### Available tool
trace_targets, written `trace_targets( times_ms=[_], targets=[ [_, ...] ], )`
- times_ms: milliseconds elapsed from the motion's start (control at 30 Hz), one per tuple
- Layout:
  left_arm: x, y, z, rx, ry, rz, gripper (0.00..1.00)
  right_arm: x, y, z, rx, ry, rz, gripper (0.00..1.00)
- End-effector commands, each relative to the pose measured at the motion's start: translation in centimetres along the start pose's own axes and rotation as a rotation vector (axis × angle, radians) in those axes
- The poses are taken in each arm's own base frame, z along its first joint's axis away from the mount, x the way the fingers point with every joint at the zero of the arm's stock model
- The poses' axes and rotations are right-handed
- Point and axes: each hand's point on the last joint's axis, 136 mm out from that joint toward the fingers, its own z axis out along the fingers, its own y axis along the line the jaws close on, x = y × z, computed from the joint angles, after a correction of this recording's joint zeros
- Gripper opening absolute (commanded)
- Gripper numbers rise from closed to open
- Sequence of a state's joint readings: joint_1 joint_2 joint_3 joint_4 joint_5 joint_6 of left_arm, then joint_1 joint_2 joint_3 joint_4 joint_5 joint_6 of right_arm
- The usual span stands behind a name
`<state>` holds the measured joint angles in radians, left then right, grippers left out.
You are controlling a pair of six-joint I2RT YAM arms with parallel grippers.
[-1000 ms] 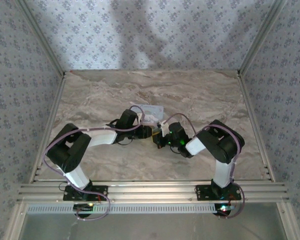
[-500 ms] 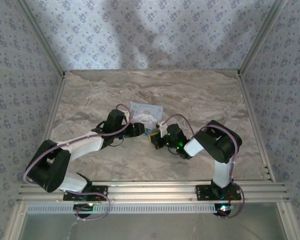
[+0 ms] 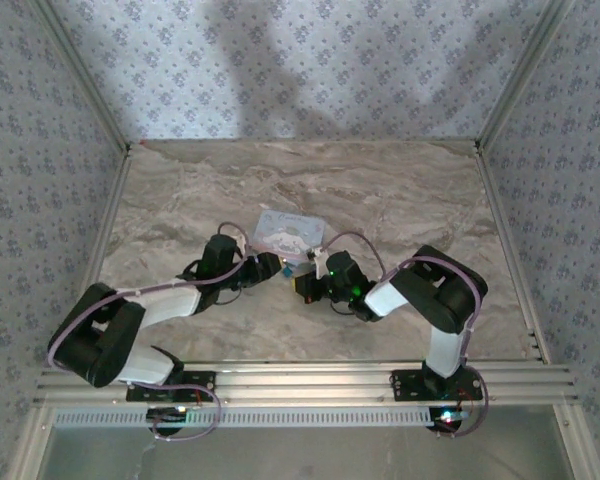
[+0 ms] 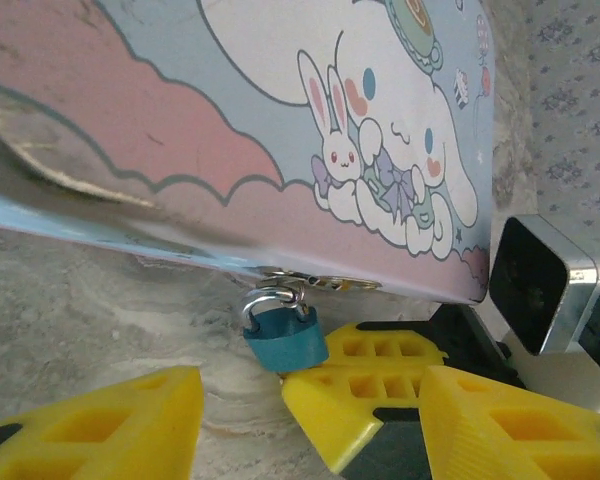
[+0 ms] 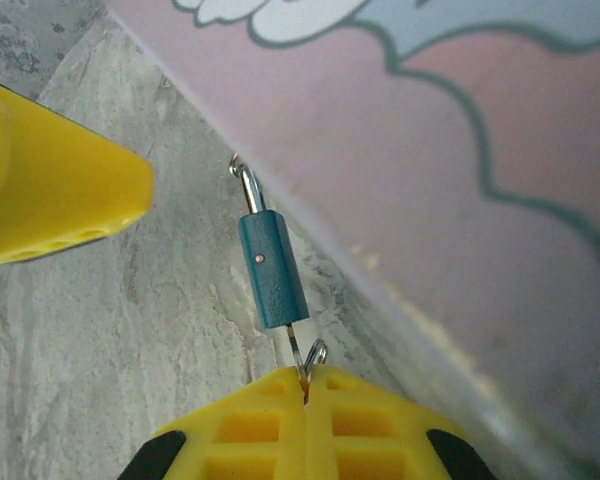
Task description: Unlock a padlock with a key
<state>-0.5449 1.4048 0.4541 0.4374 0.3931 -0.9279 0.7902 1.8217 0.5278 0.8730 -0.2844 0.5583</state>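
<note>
- Teal padlock (image 5: 270,270) hangs by its shackle (image 5: 244,180) from the hasp (image 4: 310,283) on the edge of the cartoon tin (image 5: 450,150). Its body lies just over the marble table (image 5: 110,330).
- Silvery key (image 5: 302,362) runs from the lock's lower end into the right gripper (image 5: 306,392), which is clenched on it. It appears seated in the keyway, but I cannot confirm how deep.
- Left gripper (image 3: 270,266) is released. The lock sits ahead of and between its yellow fingers, which touch nothing.
- Assessment: the step in hand is the turn. The lock hangs loose, so I would first close the left fingers on the teal body to brace it.
- I would then roll the right wrist about the key's own line, with no sideways pull. The key is thin and looks liable to bend or slip out.
- Shackle appears shut in the body, so the unlocking is not yet done.
</note>
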Motion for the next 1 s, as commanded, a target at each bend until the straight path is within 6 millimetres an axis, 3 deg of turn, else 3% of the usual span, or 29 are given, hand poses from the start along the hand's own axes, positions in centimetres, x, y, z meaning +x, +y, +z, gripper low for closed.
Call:
trace_targets(
  times_ms=[0,300,967],
  targets=[
    [-0.1,-0.8,0.6,0.077,-0.004,-0.054,0.57,-1.0,1.5,0.2,-0.041,0.0,0.087,0.0],
    [0.4,-0.1,2.0,0.079,0.013,-0.086,0.53,-0.9,2.5,0.5,-0.057,0.031,0.156,0.0],
    [0.7,0.4,3.2,0.077,0.02,-0.135,0.43,-1.8,4.6,0.8,-0.12,0.034,0.276,0.0]
  ],
)
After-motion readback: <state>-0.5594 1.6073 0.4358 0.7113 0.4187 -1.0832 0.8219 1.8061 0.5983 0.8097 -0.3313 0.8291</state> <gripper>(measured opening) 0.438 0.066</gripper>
